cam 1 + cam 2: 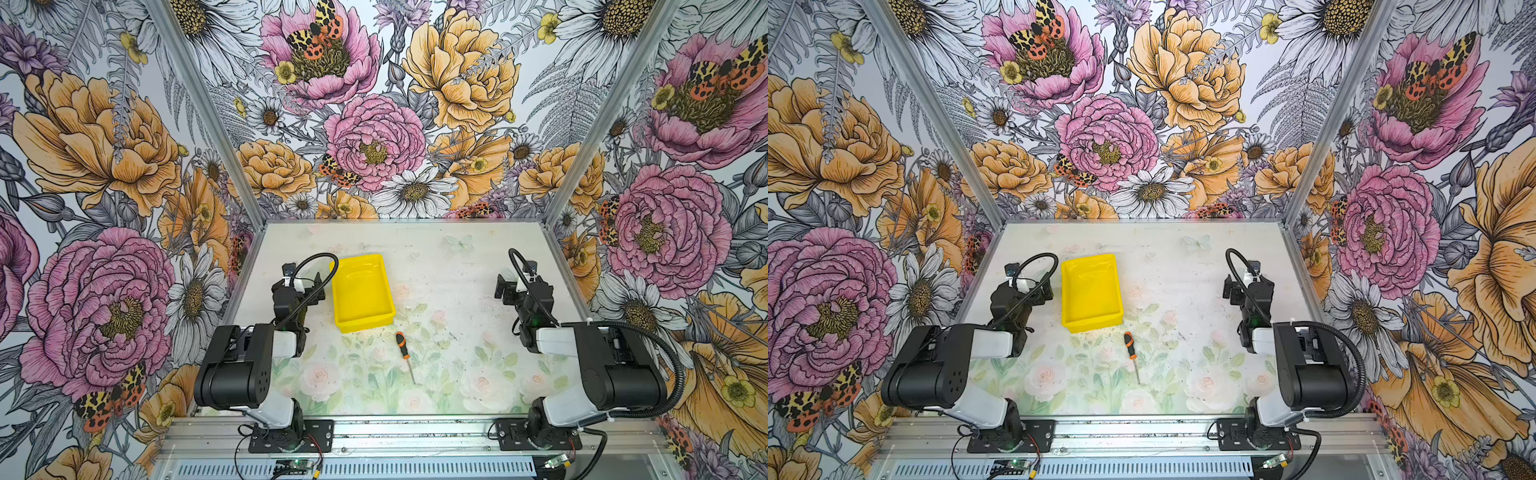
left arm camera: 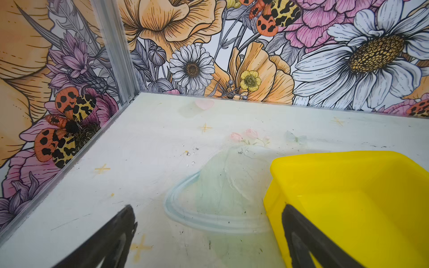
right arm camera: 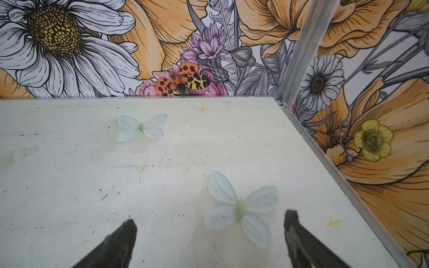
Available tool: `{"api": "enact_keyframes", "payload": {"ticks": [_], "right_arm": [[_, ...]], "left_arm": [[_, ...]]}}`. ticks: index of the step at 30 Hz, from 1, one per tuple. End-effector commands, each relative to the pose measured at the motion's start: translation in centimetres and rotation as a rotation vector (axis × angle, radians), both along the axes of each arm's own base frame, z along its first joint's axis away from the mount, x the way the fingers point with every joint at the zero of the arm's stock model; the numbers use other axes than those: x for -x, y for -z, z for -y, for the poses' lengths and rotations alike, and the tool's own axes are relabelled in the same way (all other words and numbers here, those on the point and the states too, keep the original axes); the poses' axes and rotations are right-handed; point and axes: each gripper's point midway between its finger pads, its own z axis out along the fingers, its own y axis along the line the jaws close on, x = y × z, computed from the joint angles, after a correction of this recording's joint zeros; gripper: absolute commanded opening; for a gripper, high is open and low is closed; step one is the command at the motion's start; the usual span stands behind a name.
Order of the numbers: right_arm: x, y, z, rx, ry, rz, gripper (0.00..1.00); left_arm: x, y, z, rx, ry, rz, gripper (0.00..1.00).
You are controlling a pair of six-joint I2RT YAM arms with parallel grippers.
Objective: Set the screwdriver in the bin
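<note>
Plainly, nothing of the job is done yet: the screwdriver (image 1: 402,348) lies flat on the table (image 1: 457,270), orange-and-black handle toward the bin (image 1: 361,293) & thin shaft toward the table's near edge. It sits just off the bin's near right corner but apart from it, as both top views show. The bin is empty, w/ bare yellow floor & rim, standing left of centre. Left to do, by the look of it: reach, grasp, lift, carry over the rim, let go, i.e. the whole sequence. Neither arm is at the tool; both sit folded at their own sides of the table, w/ the screwdriver btwn them & well apart from each. The left gripper (image 2: 208,208) has its fingers spread wide w/ only bare tabletop btwn them. It holds nothing & sits just beside the bin's left wall; one finger (image 2: 299,232) overlaps the yellow wall in the left wrist view, though contact can't be told. The right gripper (image 3: 210,217) is likewise spread to full width & empty, above a pale butterfly print (image 3: 241,206) on the tabletop near the table's right edge, touching nothing visible. Judging by position, either arm could take the tool; the left has the shorter run to the bin.
</note>
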Motion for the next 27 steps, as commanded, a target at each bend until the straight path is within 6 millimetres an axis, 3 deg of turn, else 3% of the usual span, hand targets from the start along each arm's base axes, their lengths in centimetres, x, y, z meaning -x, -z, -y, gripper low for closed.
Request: {"api": "enact_keyframes", "payload": {"ticks": [1,27], "right_arm": [[-0.08,-0.18,-0.04,-0.011,0.008,0.021,0.99],[-0.13,-0.23,-0.02,-0.013,0.007,0.022,0.99]], "left_arm": [[-0.16,-0.40,0.01,-0.008,-0.008,0.013,0.99],[-0.05,-0.45,0.09,-0.008,-0.007,0.018,0.99]]}}
